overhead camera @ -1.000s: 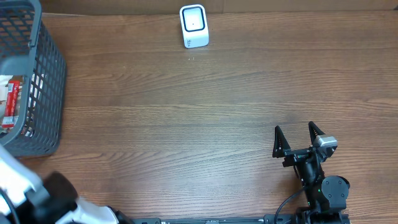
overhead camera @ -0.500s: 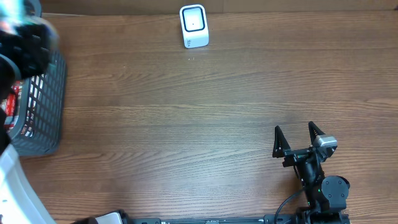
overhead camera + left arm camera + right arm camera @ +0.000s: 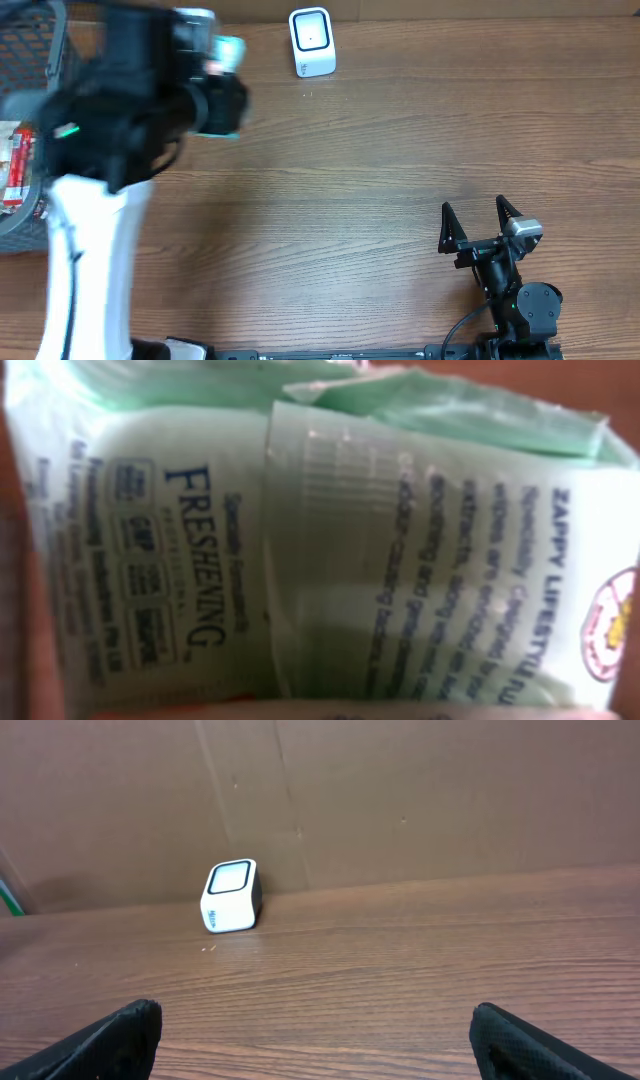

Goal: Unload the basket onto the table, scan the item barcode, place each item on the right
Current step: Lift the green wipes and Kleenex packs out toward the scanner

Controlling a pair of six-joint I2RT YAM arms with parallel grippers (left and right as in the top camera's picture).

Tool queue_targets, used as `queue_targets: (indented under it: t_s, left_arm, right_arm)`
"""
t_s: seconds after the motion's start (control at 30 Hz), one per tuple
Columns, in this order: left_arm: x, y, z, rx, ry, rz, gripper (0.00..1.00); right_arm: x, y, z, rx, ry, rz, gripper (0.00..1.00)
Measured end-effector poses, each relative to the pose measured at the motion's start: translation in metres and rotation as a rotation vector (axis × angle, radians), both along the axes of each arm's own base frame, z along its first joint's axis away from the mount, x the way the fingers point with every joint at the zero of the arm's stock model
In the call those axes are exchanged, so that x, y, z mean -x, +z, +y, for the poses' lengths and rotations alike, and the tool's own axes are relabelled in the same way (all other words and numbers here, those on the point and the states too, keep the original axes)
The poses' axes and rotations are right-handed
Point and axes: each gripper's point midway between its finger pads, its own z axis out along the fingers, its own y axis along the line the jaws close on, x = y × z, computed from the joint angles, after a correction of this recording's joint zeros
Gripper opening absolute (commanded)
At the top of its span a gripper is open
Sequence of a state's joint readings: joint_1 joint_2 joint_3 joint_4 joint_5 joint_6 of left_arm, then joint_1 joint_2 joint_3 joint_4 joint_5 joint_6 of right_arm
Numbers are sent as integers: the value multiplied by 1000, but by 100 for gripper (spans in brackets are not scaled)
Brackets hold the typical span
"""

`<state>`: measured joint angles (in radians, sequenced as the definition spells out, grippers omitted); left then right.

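A pale green plastic wipes packet (image 3: 320, 560) is shown pinched in the left gripper (image 3: 212, 88), raised far left, near the small white box scanner (image 3: 311, 42); presentation of its barcode is not yet done. The right gripper (image 3: 481, 222) is spread, near right.

The wooden desk (image 3: 380, 150) carries a white scanner (image 3: 311, 42) at its far edge and a grey basket (image 3: 22, 232) at its left end.

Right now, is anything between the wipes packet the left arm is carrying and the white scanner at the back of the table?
Nothing visible. Only bare wooden table lies between the pale green plastic wipes packet and the small white box-shaped scanner; the grey mesh basket sits at the far left, off that line.
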<state>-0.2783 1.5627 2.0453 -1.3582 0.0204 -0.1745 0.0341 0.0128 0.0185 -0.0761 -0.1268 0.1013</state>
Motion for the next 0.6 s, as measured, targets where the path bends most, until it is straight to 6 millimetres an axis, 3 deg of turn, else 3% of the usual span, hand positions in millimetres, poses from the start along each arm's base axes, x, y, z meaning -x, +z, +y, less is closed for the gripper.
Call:
queue_targets:
  t_s: [0.13,0.3,0.5,0.6]
  left_arm:
    - [-11,-50,-54,-16,-89,72,41]
    - [-10,-113,-112,-54,-176,172,41]
    - [-1,-179,-166,-125,-252,274,42]
    - [1,-202,-192,-134,-282,285,42]
  right_arm:
    - [0,0,0,0,0,0,100]
    - [0,0,0,0,0,0,100]
    - [0,0,0,0,0,0,100]
    - [0,0,0,0,0,0,100]
